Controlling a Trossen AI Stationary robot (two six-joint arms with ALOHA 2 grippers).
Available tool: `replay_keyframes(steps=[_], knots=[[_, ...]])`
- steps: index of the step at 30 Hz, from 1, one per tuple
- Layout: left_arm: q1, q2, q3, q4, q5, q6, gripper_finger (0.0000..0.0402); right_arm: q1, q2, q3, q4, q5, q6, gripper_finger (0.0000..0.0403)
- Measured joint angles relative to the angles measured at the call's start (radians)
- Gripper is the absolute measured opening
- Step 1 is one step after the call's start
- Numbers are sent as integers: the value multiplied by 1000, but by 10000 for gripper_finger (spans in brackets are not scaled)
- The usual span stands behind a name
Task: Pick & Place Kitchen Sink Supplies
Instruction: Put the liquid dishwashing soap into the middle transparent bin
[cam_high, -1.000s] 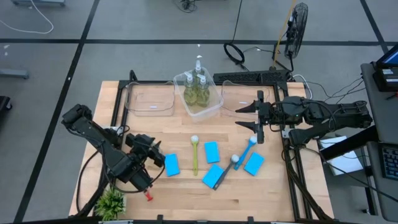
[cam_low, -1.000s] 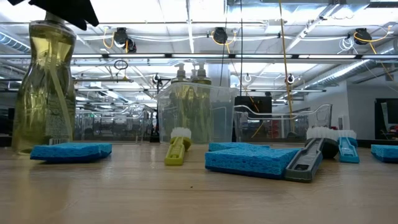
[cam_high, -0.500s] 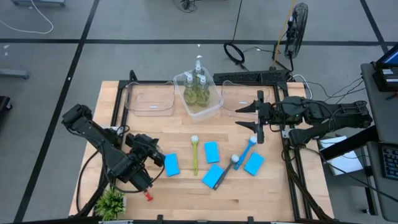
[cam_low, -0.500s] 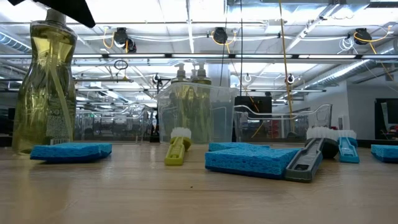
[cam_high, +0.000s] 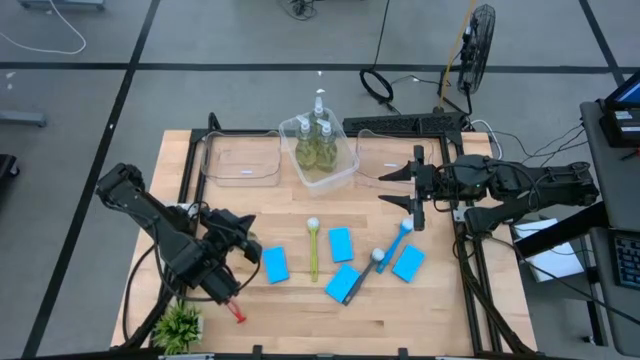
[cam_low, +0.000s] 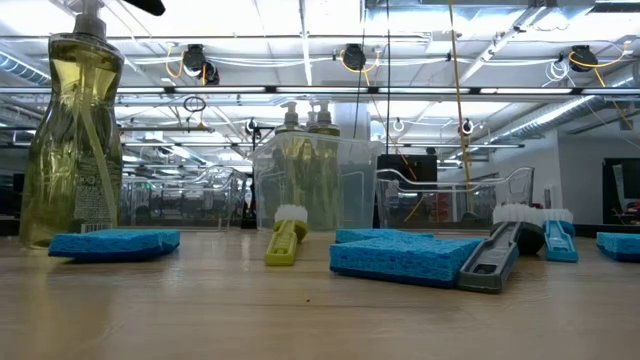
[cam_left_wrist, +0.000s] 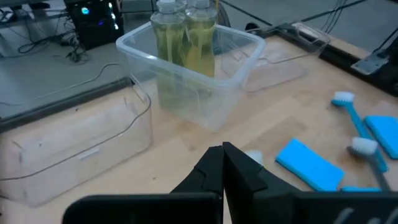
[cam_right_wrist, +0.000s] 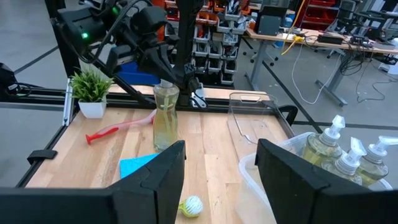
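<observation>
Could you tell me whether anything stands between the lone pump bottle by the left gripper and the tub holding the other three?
Nothing visible does. Bare wood lies between the pump bottle and the tub. The sponge lies beside the bottle, off that path. The left gripper hangs over the pump.

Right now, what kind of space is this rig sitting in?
Probably a robotics lab or workshop, not a kitchen: a bare wooden table on a grey floor, a floor fan with loose cables behind it, and workbenches and parts shelves in the room.
</observation>
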Motion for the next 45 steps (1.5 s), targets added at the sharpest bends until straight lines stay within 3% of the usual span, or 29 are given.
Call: replay_keyframes(steps=[5, 11, 15, 21, 27, 34, 39, 42, 45], knots=[[-8, 0, 74, 1, -46, 60, 12, 0, 0, 0, 0, 0, 0, 187], [-7, 0, 237, 1, -11, 358, 52, 0, 0, 0, 0, 0, 0, 187], [6, -8, 268, 1, 83, 460, 71, 0, 0, 0, 0, 0, 1, 187], [41, -19, 267, -1, 256, 461, 74, 0, 0, 0, 0, 0, 12, 187], [36, -20, 267, 6, 453, 308, 87, 0, 0, 0, 0, 0, 13, 187], [-29, -20, 267, 9, 636, 42, 156, 0, 0, 0, 0, 0, -1, 187], [-83, -19, 264, 1, 571, -129, 189, 0, 0, 0, 0, 0, -14, 187], [-97, -18, 248, 1, 489, -173, 183, 0, 0, 0, 0, -1, -24, 187], [-96, -18, 210, 1, 484, -186, 164, 0, 0, 0, 0, -1, -26, 187]])
